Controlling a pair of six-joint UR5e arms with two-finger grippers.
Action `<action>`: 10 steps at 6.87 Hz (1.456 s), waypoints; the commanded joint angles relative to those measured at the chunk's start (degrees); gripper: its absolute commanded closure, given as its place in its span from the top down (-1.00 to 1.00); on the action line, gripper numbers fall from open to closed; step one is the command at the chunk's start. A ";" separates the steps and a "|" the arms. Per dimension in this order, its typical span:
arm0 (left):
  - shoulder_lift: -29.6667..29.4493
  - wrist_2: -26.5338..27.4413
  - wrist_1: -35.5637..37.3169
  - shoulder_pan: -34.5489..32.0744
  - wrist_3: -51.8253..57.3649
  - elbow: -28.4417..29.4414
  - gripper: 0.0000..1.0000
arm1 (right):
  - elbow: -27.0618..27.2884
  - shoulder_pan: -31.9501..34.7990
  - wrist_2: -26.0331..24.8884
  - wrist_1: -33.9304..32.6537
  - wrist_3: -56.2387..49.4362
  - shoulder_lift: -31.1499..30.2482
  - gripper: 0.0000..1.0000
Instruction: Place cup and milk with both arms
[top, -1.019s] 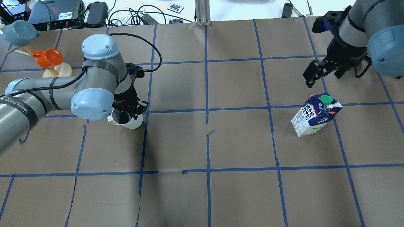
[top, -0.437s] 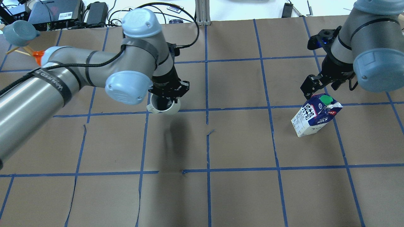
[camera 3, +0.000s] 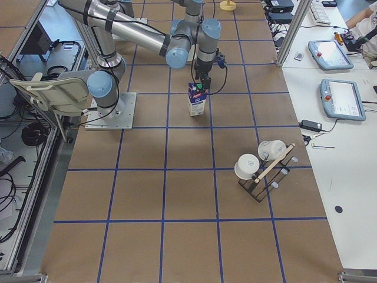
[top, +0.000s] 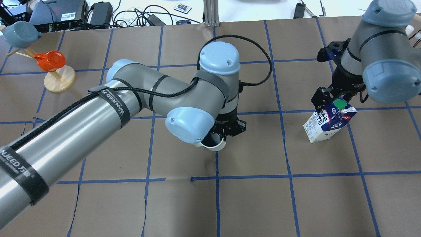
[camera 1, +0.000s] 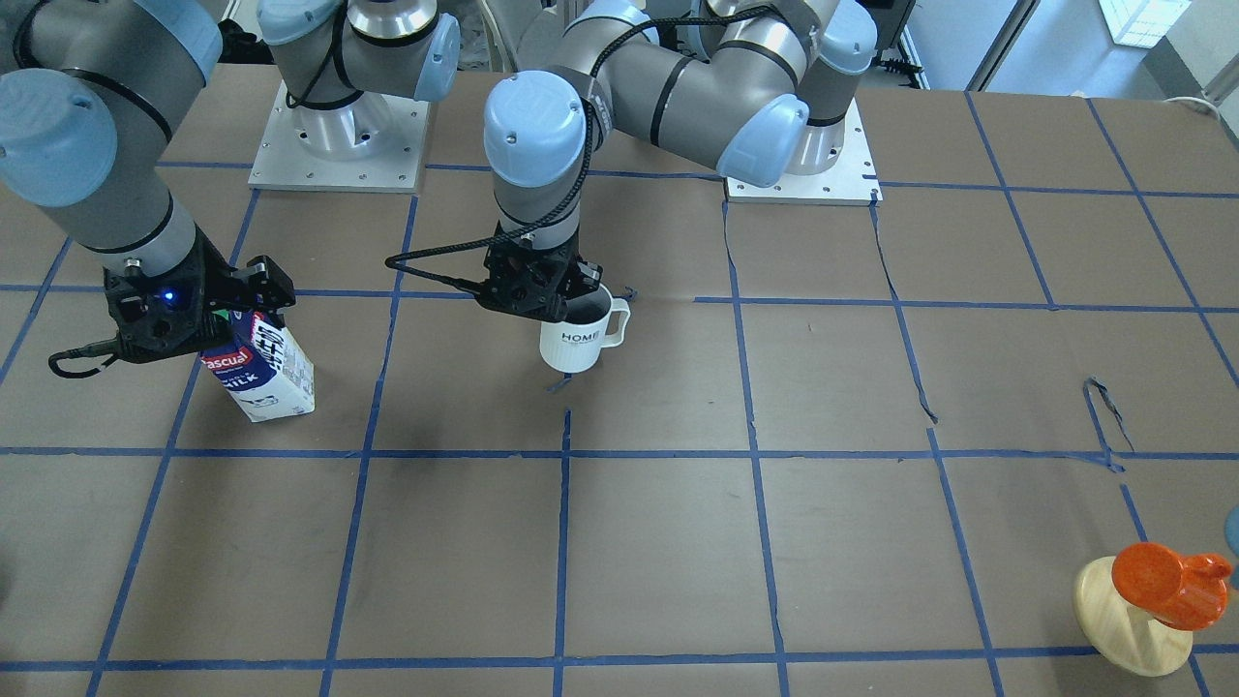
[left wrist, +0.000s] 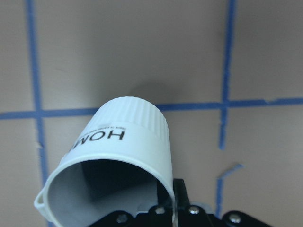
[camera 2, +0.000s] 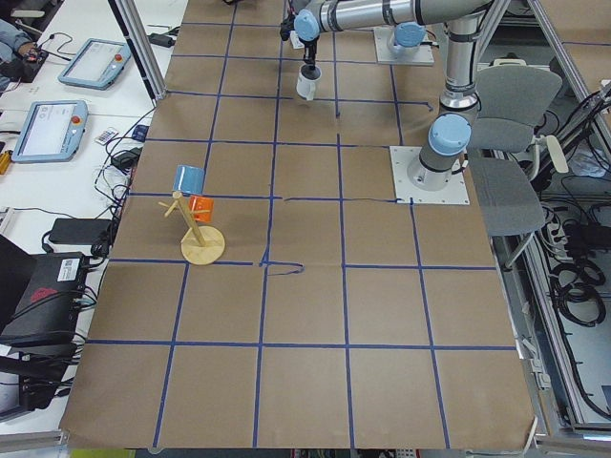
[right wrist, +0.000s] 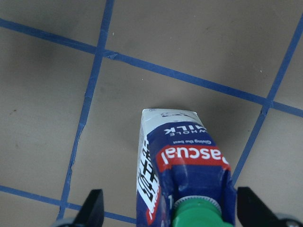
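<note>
Left claw (camera 1: 566, 302) is clamped on the cup (camera 1: 578, 346) at the rim, one finger inside and one outside. The cup hangs just under it, looks tilted and clear of the desk (camera 1: 678, 542), so call the cup picked, not placed.

Right claw (right wrist: 173, 208) is spread apart, a finger on each side of the milk (right wrist: 184, 165) near its green cap, with gaps on both sides. The milk stands on the desk directly below that claw, not grasped yet.

Progress: roughly a third by my read. Left to do: close on the milk, lift it, set both things down.

Views: overhead hides most of the cup (top: 215, 144) under the left arm, so you only get a sliver of rim below the left claw (top: 227, 130). The front view gives you the handle and "HOME" print. The left wrist view shows the finger inside the cup (left wrist: 128, 142). Only the right wrist view shows the gaps beside the milk; overhead, the right claw (top: 334, 100) just overlaps the milk (top: 324, 123).
</note>
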 commanded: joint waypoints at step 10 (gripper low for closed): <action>16.06 1.98 -10.14 20.80 9.62 7.50 1.00 | -0.12 -3.23 0.25 3.11 0.58 -0.42 0.14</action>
